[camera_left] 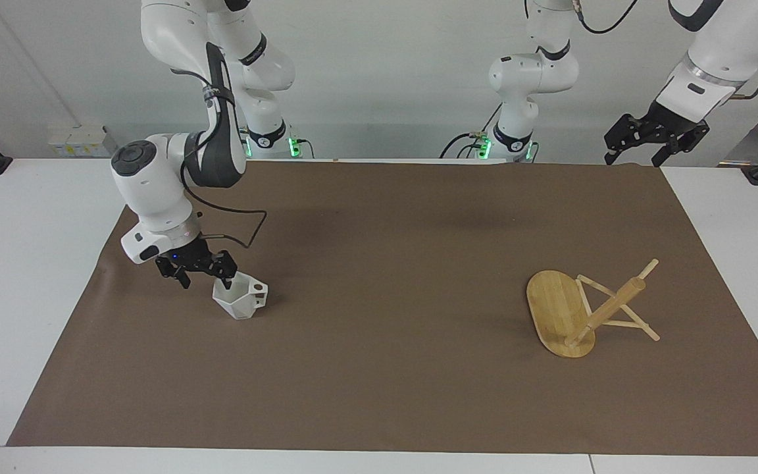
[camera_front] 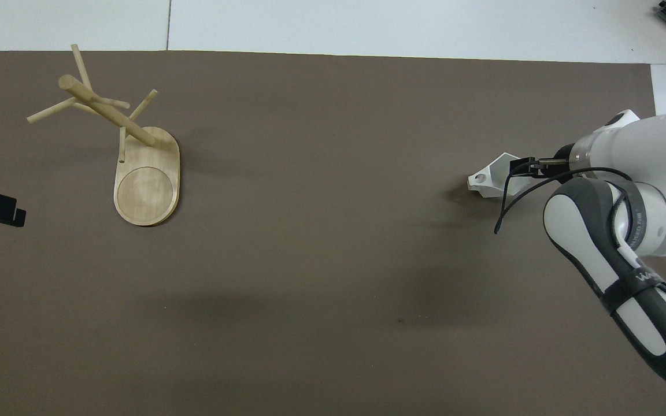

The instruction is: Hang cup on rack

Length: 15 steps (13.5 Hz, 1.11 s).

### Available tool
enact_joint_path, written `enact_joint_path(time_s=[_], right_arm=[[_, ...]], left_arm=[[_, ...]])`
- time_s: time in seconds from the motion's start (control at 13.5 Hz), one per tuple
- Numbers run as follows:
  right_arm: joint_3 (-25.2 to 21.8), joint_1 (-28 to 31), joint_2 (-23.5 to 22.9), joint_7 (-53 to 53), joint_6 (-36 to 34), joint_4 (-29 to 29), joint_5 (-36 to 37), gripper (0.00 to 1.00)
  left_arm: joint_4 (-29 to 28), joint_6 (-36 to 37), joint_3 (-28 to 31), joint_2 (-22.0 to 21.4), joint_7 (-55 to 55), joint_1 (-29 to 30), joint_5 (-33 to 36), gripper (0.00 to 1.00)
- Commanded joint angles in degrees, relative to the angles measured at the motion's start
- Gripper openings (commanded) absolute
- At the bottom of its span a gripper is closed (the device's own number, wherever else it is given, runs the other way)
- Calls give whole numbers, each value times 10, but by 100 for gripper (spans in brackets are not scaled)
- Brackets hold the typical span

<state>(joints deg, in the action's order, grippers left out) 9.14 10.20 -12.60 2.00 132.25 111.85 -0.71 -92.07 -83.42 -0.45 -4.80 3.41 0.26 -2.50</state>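
Now, starting at the right arm's end of the tabletop (camera_left: 30, 276), which is covered by a brown mat (camera_left: 392, 368), the right gripper (camera_left: 202, 275) hangs low over the mat with its fingers spread wide, one fingertip dipping at the rim of the cup (camera_left: 239, 297) and the other outside the cup's wall toward the mat's edge. Nothing is clamped; the cup stands upright on the mat on its own, its faceted white sides showing and its blocky handle with the round hole pointing toward the middle of the mat. In the overhead view the same gripper (camera_front: 522, 167) covers part of the cup (camera_front: 492, 178), so only the handle side shows there. The middle of the mat carries only soft shadows. Toward the left arm's end, well apart from the cup, the rack (camera_left: 580, 311) stands on the mat: its oval base (camera_left: 555, 309) lies flat, and the post with its thin pegs slants out over the mat. The left gripper (camera_left: 649, 141) waits raised with fingers wide and holding nothing, up over the mat's edge at that end, about midway along it.
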Motion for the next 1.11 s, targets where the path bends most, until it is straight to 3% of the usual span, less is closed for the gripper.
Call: enact_joint_path(time_s=[0.0,0.44,0.59,0.81,1.04], right_arm=[[3,-3,4,20,27,10,5,97],[2,-2,-22,20,56,10,5,96],[2,-2,-23,20,55,10,5,91],[2,-1,-23,13,45,13,5,80],[3,-1,-23,13,39,11,5,50]], left_arm=[[-20,-3,3,-18,-5,-4,11,100],[-18,-9,3,-17,-7,-8,11,100],[-19,-24,3,-17,-7,-6,11,100],[-21,-29,3,-17,-2,-1,11,100],[-21,-32,3,-17,-2,-2,11,100]])
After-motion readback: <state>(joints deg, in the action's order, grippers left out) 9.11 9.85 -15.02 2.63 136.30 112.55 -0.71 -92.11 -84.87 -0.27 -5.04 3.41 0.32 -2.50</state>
